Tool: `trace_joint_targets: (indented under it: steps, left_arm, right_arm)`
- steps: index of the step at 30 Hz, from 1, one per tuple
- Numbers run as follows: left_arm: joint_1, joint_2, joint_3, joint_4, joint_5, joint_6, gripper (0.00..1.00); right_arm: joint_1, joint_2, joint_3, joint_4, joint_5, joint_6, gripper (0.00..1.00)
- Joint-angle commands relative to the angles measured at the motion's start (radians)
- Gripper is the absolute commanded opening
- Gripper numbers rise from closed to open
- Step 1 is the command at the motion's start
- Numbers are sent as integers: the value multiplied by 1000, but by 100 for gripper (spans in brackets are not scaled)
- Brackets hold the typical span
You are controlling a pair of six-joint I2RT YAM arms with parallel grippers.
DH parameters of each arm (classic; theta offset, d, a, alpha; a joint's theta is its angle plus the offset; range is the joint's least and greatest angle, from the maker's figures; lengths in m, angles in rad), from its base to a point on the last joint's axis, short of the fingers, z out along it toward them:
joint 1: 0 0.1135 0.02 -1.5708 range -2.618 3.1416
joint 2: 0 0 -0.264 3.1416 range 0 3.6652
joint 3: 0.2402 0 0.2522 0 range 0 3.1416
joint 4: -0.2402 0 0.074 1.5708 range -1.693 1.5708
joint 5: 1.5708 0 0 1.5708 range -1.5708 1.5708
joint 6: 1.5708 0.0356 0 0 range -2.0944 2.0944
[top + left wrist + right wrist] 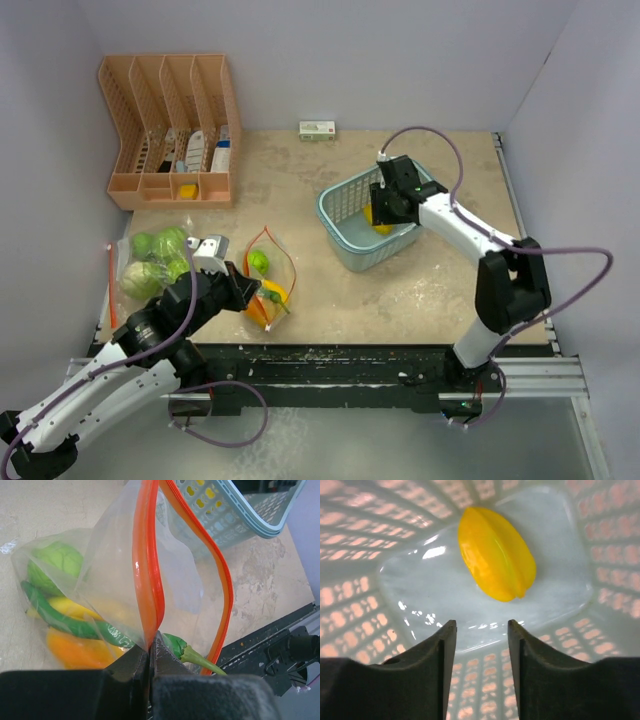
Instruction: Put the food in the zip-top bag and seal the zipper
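My left gripper is shut on the orange zipper rim of the clear zip-top bag, holding its mouth open and upright. In the left wrist view the jaws pinch one side of the rim. Inside the bag lie a pale-green round piece, a green chili, a yellow fruit and an orange fruit. My right gripper is open inside the blue basket. It hovers just above a yellow star-shaped fruit on the basket floor.
Green cabbages lie in a second clear bag at the left edge. An orange file rack stands at the back left. A small white-and-green box sits by the back wall. The basket walls close in around my right fingers.
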Motion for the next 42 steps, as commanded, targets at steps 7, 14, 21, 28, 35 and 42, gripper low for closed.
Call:
trace_joint_targets:
  steps: [7, 14, 21, 28, 35, 42]
  left_arm:
    - [-2, -11, 54, 5, 0, -22, 0]
    - [-2, -24, 54, -12, -7, -26, 0]
    - [-2, -23, 55, -16, -5, -28, 0]
    - [-2, -23, 55, -19, -5, -29, 0]
    - [-1, -26, 54, -24, -2, -30, 0]
    - [-2, -22, 55, -21, -4, -31, 0]
  right_arm:
    - [-5, 6, 48, 69, 46, -64, 100]
    - [-19, 121, 47, 162, 58, -95, 99]
    - [-28, 172, 11, 259, 40, -117, 97]
    - [-28, 190, -7, 317, 15, -134, 58]
    - [-28, 134, -32, 282, -10, -115, 34]
    - [-26, -135, -68, 215, -97, -113, 33]
